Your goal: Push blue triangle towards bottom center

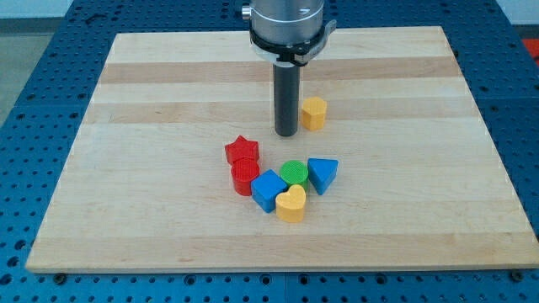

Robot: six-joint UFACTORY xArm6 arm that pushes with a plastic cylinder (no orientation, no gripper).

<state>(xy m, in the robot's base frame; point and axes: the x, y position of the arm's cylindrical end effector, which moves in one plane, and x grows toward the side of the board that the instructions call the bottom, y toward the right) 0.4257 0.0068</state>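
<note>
The blue triangle [322, 174] lies on the wooden board [152, 109], right of centre in the lower half, at the right end of a cluster of blocks. It touches the green round block [294, 172] on its left. My tip [286, 134] is the lower end of the dark rod, standing above the cluster toward the view's top, a short way up and left of the blue triangle and apart from it. A yellow block [313, 113] sits just right of the rod.
The cluster also holds a red star [242, 150], a red round block [245, 177], a blue block [269, 190] and a yellow heart [290, 204]. The yellow heart lies just below and left of the blue triangle. Blue pegboard surrounds the board.
</note>
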